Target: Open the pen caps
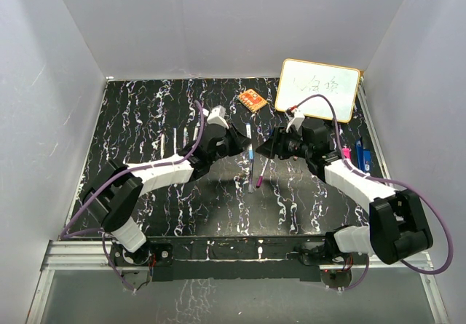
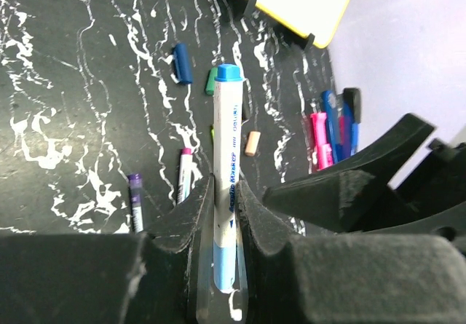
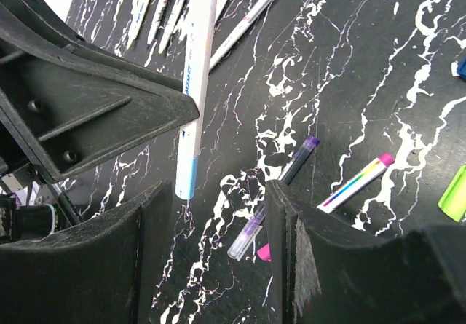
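Blue cap [image 2: 227,73] beyond left end effector [image 2: 222,193] pinching white marker [image 2: 226,142]; right end effector [image 3: 218,193] spread, apparently empty.

The black table [image 1: 138,120], veined with white, carries an orange block [image 1: 252,100] and a yellow-framed whiteboard [image 1: 318,89] at its far side. On it lie a dark blue cap [image 2: 181,63], a green cap [image 2: 209,82] and a pale orange cap [image 2: 252,143], near a purple-tipped pen [image 2: 135,202] and a pink-tipped pen [image 2: 183,178]. Pink and blue clips [image 2: 331,131] lie toward the right edge. Yellow-tipped white markers [image 3: 247,22] lie side by side.
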`<act>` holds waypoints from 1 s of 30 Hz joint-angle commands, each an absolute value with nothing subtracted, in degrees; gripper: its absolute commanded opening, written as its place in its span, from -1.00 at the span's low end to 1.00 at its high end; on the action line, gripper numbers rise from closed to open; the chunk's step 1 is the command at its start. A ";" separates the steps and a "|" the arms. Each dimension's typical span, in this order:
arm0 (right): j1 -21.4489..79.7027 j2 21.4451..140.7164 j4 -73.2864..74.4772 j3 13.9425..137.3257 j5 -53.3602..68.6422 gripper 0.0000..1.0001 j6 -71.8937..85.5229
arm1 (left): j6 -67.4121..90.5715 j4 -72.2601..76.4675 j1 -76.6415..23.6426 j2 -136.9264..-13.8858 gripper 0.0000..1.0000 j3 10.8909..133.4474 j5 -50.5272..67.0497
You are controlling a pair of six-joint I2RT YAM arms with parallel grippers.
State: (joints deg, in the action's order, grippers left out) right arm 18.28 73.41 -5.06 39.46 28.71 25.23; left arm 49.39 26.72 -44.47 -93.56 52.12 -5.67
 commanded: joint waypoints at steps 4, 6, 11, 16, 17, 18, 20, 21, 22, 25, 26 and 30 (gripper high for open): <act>18.89 74.29 -11.46 38.79 31.27 0.03 26.62 | 54.29 36.13 -44.63 -91.65 -1.00 51.34 -6.26; 18.97 74.35 -11.64 38.78 31.61 0.04 26.64 | 54.84 37.01 -44.57 -92.00 -1.00 51.43 -5.80; 19.13 74.74 -12.55 38.76 32.42 0.04 27.26 | 55.65 37.83 -44.65 -92.95 -1.00 52.17 -4.29; 19.39 75.06 -13.50 38.67 32.86 0.03 27.81 | 56.64 39.02 -44.88 -93.94 -1.00 52.62 -2.96; 19.46 75.06 -13.65 38.66 32.87 0.02 27.90 | 56.76 39.33 -44.97 -94.11 -1.00 52.58 -2.91; 19.50 75.06 -13.67 38.68 32.94 0.01 28.06 | 56.85 39.75 -45.12 -94.28 -1.00 52.57 -2.86; 19.55 74.98 -13.93 38.77 32.96 -0.02 28.35 | 57.03 39.95 -45.22 -94.71 -1.00 52.89 -2.61; 19.67 74.93 -14.15 38.74 32.96 -0.04 28.45 | 57.11 40.14 -45.28 -94.88 -1.00 52.99 -2.57; 19.69 74.90 -14.34 38.69 32.96 -0.06 28.52 | 57.11 40.63 -45.34 -95.11 -1.00 52.92 -2.47; 19.74 74.95 -14.45 38.83 32.99 -0.14 28.77 | 57.57 41.64 -45.48 -95.23 -1.00 52.65 -2.46; 19.82 75.08 -14.63 38.89 33.23 -0.17 28.89 | 57.68 42.00 -45.52 -95.31 -1.00 52.54 -2.49; 20.08 75.56 -14.78 39.23 33.64 -0.34 28.96 | 57.66 42.80 -45.61 -95.24 -1.00 52.27 -3.03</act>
State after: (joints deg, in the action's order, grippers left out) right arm 19.53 75.26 -10.83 38.54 32.75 28.67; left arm 57.49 39.22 -45.25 -95.42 51.64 -2.94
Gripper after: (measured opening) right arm 0.363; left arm 0.130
